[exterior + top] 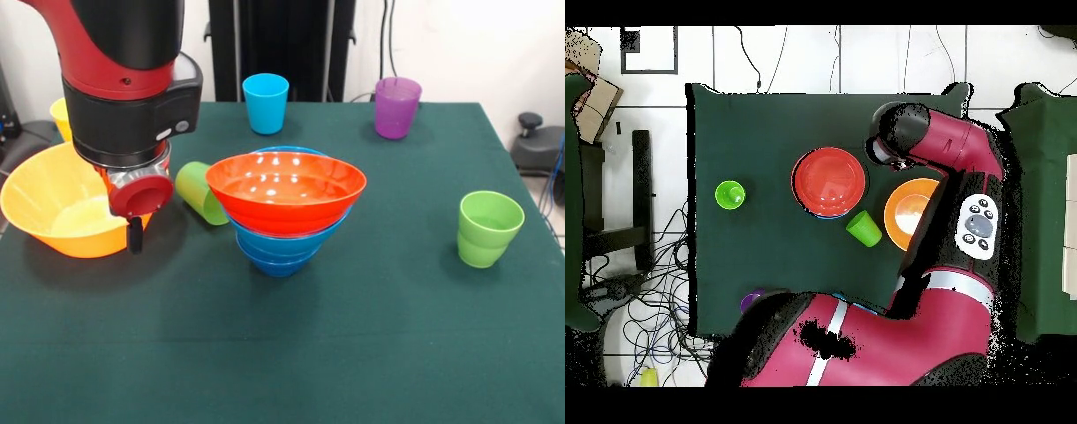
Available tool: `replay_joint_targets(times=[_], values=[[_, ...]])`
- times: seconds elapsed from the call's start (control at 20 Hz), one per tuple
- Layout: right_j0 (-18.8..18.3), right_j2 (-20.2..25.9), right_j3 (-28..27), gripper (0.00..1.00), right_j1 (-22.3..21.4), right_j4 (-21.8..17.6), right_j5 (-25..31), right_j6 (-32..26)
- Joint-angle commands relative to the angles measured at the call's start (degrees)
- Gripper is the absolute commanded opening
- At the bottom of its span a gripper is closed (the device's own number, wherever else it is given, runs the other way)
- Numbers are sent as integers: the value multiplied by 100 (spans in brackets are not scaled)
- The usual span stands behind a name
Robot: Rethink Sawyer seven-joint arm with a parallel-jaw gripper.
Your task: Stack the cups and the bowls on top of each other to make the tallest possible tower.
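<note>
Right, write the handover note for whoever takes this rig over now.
Gripper: over the yellow-orange bowl; open or shut can't be told.
Tower: orange-red bowl nested on blue bowls, mid-table.
Cups: one green cup tipped on its side beside the tower, another green cup upright, blue cup and purple cup upright at the back, yellow cup mostly hidden behind the arm.
Left: add the yellow-orange bowl and all cups.

Brightness: bright and even in both views, lit from above
Glare: white speckled highlights inside the orange-red bowl (286, 187); softer sheen on the yellow-orange bowl (55, 205)
Shadows: soft and short on the tabletop (371, 336), pooled under the tower (284, 212) and beside the upright green cup (488, 228)
Focus: front view crisp; overhead view softer, small details smeared
</note>
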Motion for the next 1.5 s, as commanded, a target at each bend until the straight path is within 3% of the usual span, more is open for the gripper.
replay_joint_targets(times=[0.05,0.95,1.5], values=[[-14,689,639,100,125,-633,-345,-1269],[-61,685,764,100,130,-920,-433,-1128],[-65,641,616,100,348,-1152,-599,-965]])
